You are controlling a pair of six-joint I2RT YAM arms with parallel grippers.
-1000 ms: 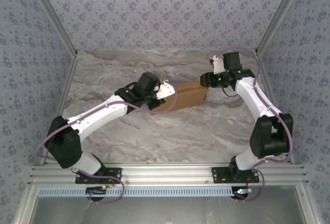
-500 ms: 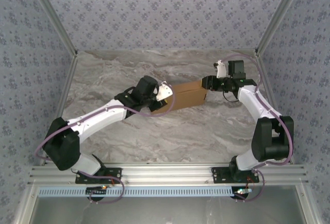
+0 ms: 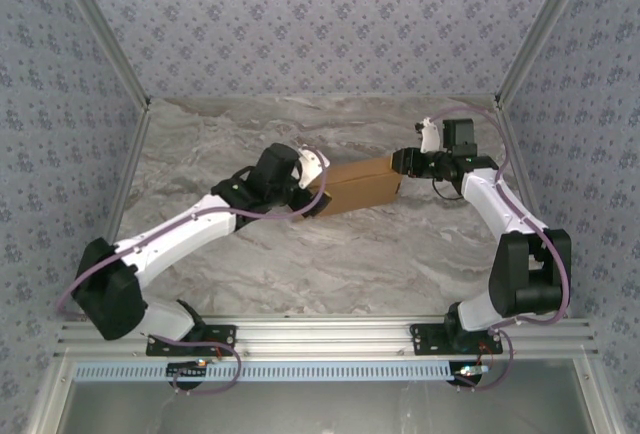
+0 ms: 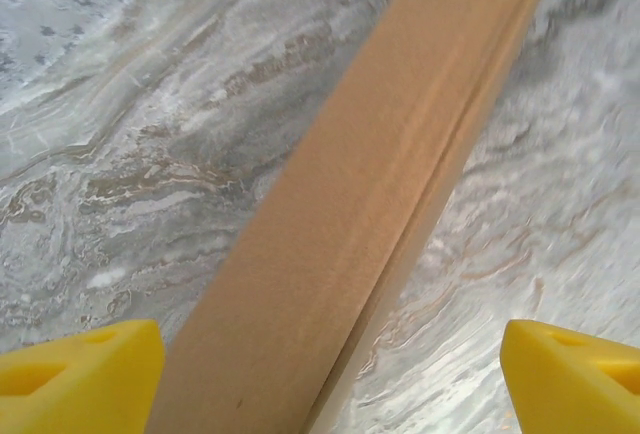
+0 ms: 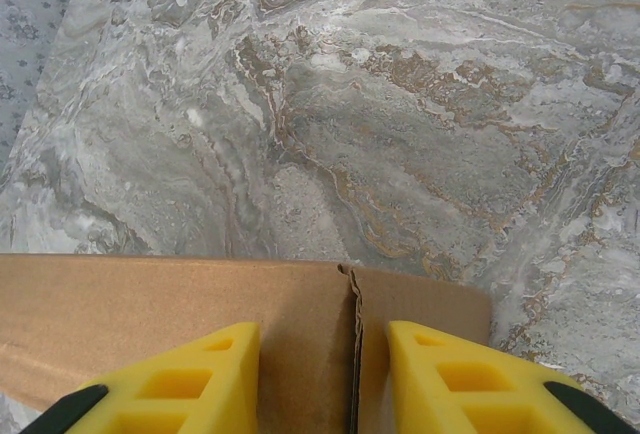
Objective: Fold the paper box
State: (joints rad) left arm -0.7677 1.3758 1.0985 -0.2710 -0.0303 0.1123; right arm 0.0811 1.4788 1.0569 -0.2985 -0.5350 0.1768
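Top external view: the paper box (image 3: 362, 184) lies on the table (image 3: 300, 264), between both arms. Left gripper (image 4: 325, 379): fingers spread wide, straddling the box's left end. Right gripper (image 5: 322, 384): fingers partly spread at the right end, pinching nothing.

Grey marble-patterned tabletop (image 3: 300, 264) with brown veins, blue-grey floral-patterned walls (image 3: 320, 24), aluminium rail (image 3: 330, 334) along the near edge
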